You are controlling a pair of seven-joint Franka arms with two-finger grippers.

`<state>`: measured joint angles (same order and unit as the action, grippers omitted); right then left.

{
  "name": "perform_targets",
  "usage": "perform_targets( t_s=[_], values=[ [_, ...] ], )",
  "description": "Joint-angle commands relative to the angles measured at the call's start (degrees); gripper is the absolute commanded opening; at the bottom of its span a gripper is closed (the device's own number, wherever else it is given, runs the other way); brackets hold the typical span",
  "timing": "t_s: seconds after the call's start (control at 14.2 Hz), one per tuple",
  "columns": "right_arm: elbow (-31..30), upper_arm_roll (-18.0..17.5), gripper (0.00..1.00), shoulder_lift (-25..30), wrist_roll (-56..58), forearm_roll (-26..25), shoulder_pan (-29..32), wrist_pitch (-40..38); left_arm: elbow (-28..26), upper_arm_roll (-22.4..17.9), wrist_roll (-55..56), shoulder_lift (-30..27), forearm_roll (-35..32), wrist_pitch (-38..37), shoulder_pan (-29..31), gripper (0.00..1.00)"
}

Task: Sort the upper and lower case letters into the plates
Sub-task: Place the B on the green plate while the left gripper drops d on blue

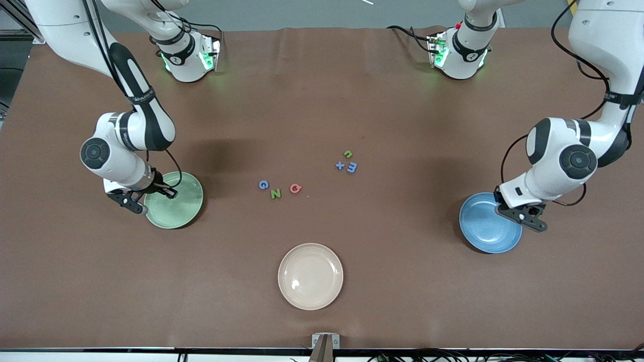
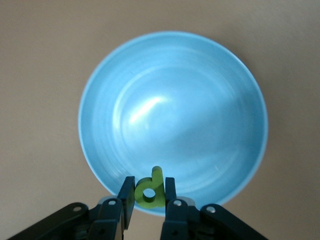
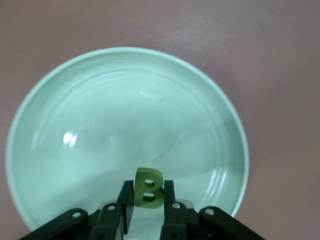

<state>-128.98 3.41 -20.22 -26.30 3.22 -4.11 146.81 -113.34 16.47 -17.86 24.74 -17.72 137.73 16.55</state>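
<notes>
Cream-beige round plate (image 1: 310,276) sits lowest in the frame, at bottom centre of the brown desk (image 1: 402,281), bare and likely no part of the sorting. Higher, at centre right, the left pincer (image 2: 148,192) hangs over the medium blue round plate (image 1: 485,231), pinching a chunky green lowercase d (image 2: 149,189), presumably for release there. At centre left, the right pincer (image 3: 148,195) pinches a green capital B (image 3: 148,187) over the pale mint green plate (image 1: 176,203), which suggests capitals go there. Mid-frame lie blue G (image 1: 263,185), green N (image 1: 275,193) and pink Q (image 1: 296,188); above them, blue x (image 1: 340,165), blue m (image 1: 352,167) and green n (image 1: 347,154) wait unsorted.
</notes>
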Motion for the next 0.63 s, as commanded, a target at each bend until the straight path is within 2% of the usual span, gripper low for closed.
perform_targets(
  t_s=[0.0, 0.42, 0.49, 0.56],
  values=[
    [-1.63, -0.95, 0.01, 1.06, 1.07, -0.58, 1.12, 1.37, 5.14, 0.4, 2.91, 4.16, -0.47, -0.18, -0.2, 0.16],
    [-1.28, -1.21, 0.03, 0.0, 0.99, 0.12, -0.11, 1.37, 9.28, -0.74, 4.5, 10.06, -2.14, -0.18, -0.47, 0.16],
    [-1.28, -1.21, 0.12, -0.09, 0.99, 0.12, -0.11, 1.37, 9.72, -0.83, 4.5, 10.67, -2.23, -0.18, -0.56, 0.16],
    [-1.28, -1.21, 0.31, -0.09, 1.07, 0.12, -0.2, 1.28, 10.59, -0.83, 4.41, 11.64, -2.23, -0.18, -0.56, 0.16]
  ],
)
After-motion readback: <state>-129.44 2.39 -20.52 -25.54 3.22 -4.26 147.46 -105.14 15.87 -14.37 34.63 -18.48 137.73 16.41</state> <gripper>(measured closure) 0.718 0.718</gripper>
